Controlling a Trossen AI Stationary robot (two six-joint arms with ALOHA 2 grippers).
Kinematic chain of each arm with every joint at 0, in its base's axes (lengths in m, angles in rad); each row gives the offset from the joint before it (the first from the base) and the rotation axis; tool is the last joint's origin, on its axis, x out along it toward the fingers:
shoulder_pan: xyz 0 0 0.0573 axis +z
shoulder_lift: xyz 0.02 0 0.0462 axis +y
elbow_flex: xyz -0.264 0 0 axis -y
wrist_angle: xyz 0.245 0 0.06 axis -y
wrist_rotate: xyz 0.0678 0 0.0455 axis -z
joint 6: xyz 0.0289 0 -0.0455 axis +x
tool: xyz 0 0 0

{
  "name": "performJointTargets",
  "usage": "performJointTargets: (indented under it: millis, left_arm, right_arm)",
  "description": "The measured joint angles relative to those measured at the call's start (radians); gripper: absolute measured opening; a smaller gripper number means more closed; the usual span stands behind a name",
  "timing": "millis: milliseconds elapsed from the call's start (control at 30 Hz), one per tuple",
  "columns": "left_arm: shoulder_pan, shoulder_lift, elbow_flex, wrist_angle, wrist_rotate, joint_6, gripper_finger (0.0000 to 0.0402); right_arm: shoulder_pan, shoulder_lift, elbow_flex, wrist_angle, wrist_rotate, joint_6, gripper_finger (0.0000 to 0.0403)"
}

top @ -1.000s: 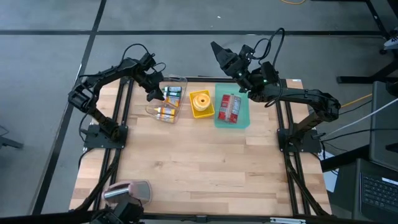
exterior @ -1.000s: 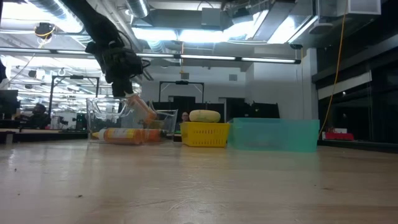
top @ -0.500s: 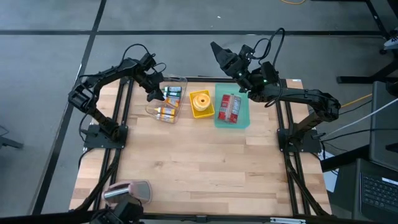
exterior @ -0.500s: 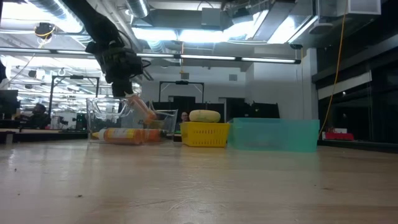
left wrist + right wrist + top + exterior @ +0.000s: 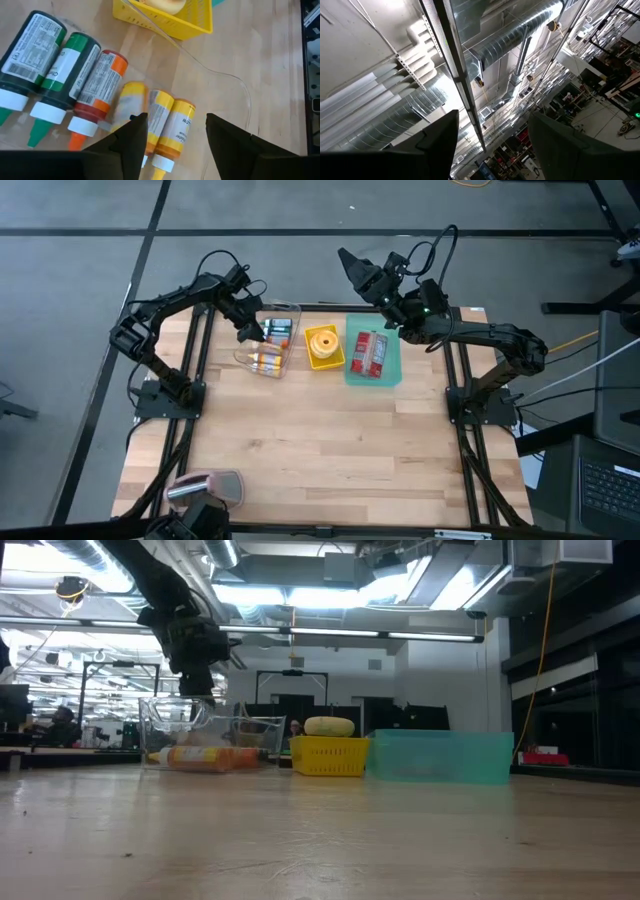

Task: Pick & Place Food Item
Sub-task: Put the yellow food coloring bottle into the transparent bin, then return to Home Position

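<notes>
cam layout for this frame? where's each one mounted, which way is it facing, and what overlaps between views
High: overhead, straight down on the table, both arms in view.
Low: table-top height, level across to the room; left arm drops over the clear bin.
Left wrist: looks down past its open left gripper at sauce bottles in the bin.
Right wrist: right gripper raised off the table's far edge, open, facing ceiling ducts.
Shared: yellow basket shows in high, low and left wrist.

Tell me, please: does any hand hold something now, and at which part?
Nothing is held. The left hand is open above the bottles in the clear bin; the right hand is open, raised behind the table.
</notes>
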Motion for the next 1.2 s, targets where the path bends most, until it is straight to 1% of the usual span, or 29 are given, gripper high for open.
performJointTargets:
  millis: [167, 367, 433, 533, 600, 700, 800, 867, 933, 967, 1000, 1033, 1067, 1100, 1133, 1200]
  left_arm:
    - [0.000, 0.000, 0.000, 0.001, 0.000, -0.003, 0.0194]
    - [0.000, 0.000, 0.000, 0.009, 0.021, -0.062, 0.0193]
    - [-0.006, 0.000, 0.000, 0.010, 0.075, -0.097, 0.0193]
    - [-0.025, -0.012, 0.000, 0.041, 0.218, -0.137, 0.0193]
    - [-0.049, -0.041, 0.000, 0.115, 0.276, -0.195, 0.0191]
    - [-0.090, -0.106, 0.000, 0.313, 0.310, -0.345, 0.0186]
    - [-0.127, -0.194, 0.000, 0.656, 0.320, -0.587, 0.0184]
    - [-0.142, -0.255, 0.000, 0.953, 0.294, -0.788, 0.0184]
    - [-0.154, -0.322, 0.001, 1.272, 0.221, -0.984, 0.0184]
    - [-0.156, -0.358, 0.002, 1.408, 0.171, -1.064, 0.0184]
    - [-0.160, -0.395, 0.010, 1.507, 0.114, -1.123, 0.0184]
    - [-0.163, -0.438, 0.021, 1.556, 0.060, -1.156, 0.0184]
    - [-0.167, -0.483, 0.040, 1.558, 0.016, -1.160, 0.0184]
    - [-0.173, -0.529, 0.065, 1.519, -0.024, -1.140, 0.0184]
    - [-0.180, -0.576, 0.097, 1.448, -0.060, -1.097, 0.0184]
    - [-0.203, -0.662, 0.188, 1.216, -0.145, -0.952, 0.0184]
  right_arm:
    - [0.000, 0.000, 0.000, 0.000, 0.000, 0.003, 0.0236]
    - [0.000, 0.000, 0.000, 0.000, -0.006, 0.003, 0.0236]
    - [0.000, 0.000, 0.000, 0.000, -0.023, 0.003, 0.0236]
    - [0.000, 0.000, 0.000, 0.001, -0.080, -0.008, 0.0236]
    - [0.000, 0.000, 0.000, 0.001, -0.130, -0.034, 0.0236]
    - [0.000, 0.000, 0.002, 0.000, -0.197, -0.079, 0.0236]
    - [-0.003, 0.001, 0.038, -0.006, -0.278, -0.117, 0.0236]
    - [-0.006, 0.000, 0.080, -0.027, -0.347, -0.145, 0.0236]
    - [-0.010, -0.001, 0.141, -0.108, -0.442, -0.166, 0.0236]
    - [-0.012, -0.003, 0.179, -0.179, -0.492, -0.180, 0.0235]
    - [-0.012, -0.005, 0.222, -0.270, -0.529, -0.205, 0.0235]
    - [-0.009, -0.008, 0.269, -0.376, -0.553, -0.240, 0.0235]
    - [-0.004, -0.009, 0.319, -0.485, -0.568, -0.281, 0.0235]
    - [0.003, -0.010, 0.369, -0.596, -0.575, -0.324, 0.0235]
    - [0.012, -0.010, 0.417, -0.697, -0.575, -0.369, 0.0235]
    - [0.033, -0.010, 0.504, -0.843, -0.575, -0.443, 0.0235]
